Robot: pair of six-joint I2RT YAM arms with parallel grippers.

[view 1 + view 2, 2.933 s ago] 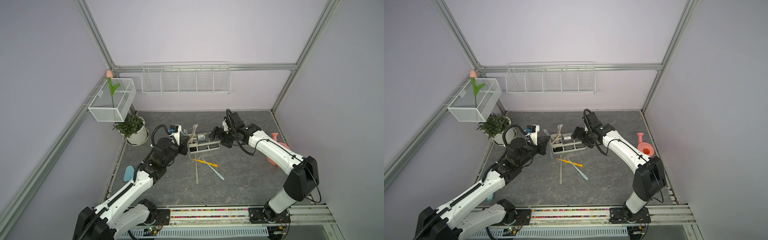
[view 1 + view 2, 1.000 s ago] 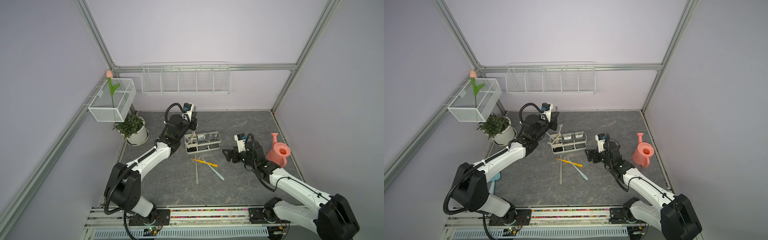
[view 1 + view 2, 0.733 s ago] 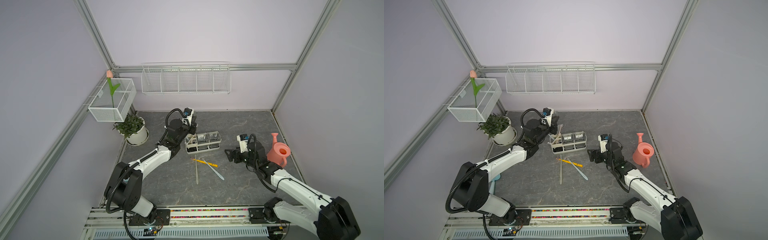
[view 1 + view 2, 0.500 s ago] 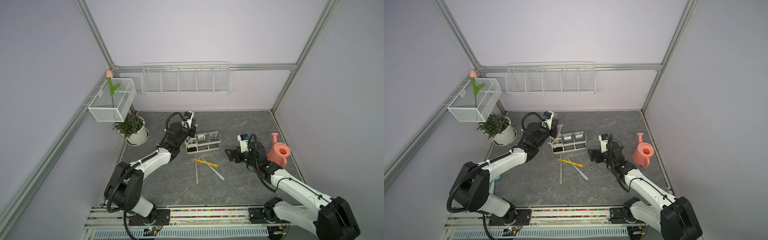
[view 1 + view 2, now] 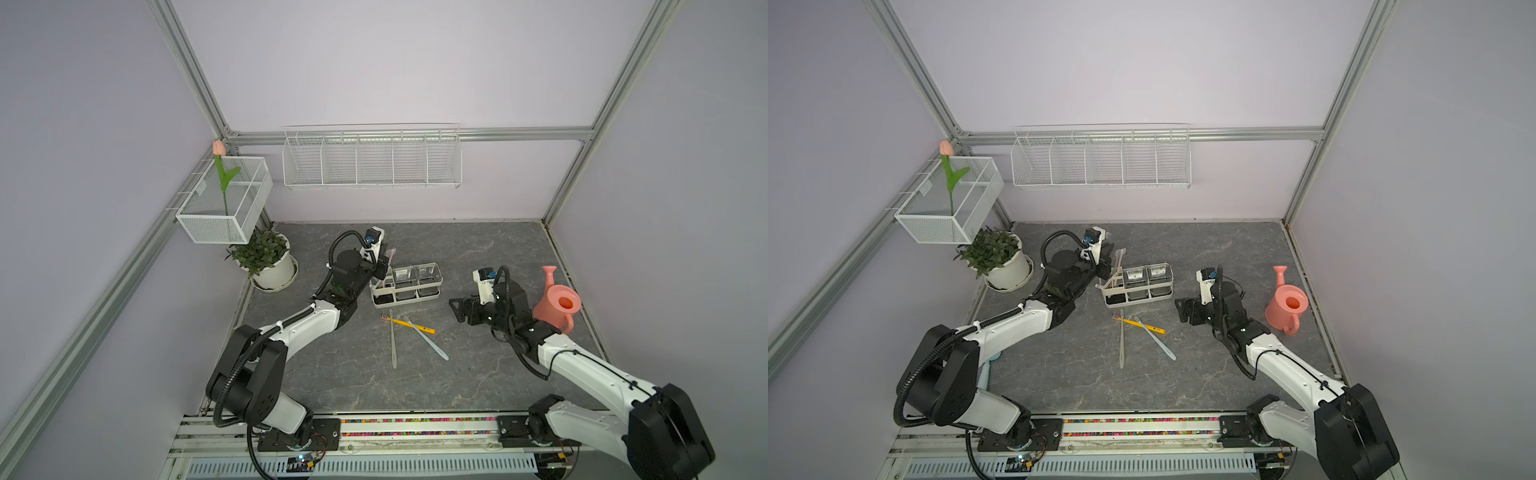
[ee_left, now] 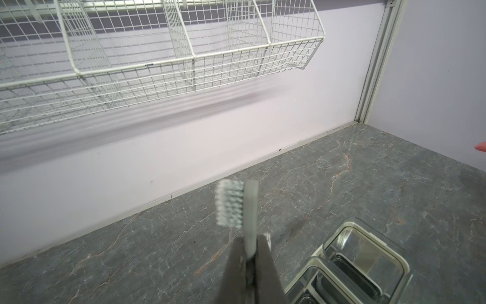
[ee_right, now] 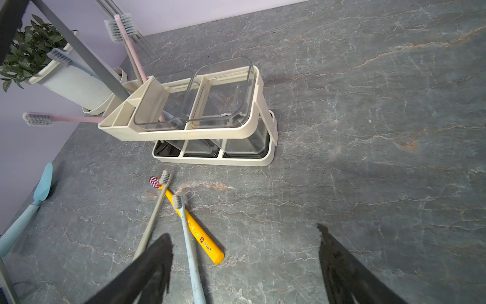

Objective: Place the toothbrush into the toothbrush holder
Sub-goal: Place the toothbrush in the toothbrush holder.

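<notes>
the toothbrush [image 6: 249, 210], grey with pale bristles, is gripped in the left claw [image 6: 249, 252], whose fingers are pressed together on the handle just below the head. in the right wrist view its long grey handle is seen slanting down to the cream end section of the toothbrush holder [image 7: 223, 123]. its lower end is hidden behind the rim there, so whether it rests on the bottom cannot be told. the holder is set near the middle of the grey marbled table [image 5: 457, 374], with two clear square cups in a row beside the cream bin. a pink toothbrush [image 7: 131, 52] is stood in the cream bin, and a second pink toothbrush [image 7: 79, 119] is leaned far out over its end.

the right claw [image 7: 244, 234] is spread wide and nothing is held in it. it is hung low over the table, near the clear-cup end of the holder. three loose toothbrushes are laid crossing one another on the table in front of the holder: a yellow toothbrush [image 7: 194, 229], a beige toothbrush [image 7: 155, 213] and a pale blue toothbrush [image 7: 189, 250]. a pink watering can [image 5: 559, 305] is stood just behind the right arm, and a potted plant [image 5: 266, 266] is placed at the table's far left corner.
</notes>
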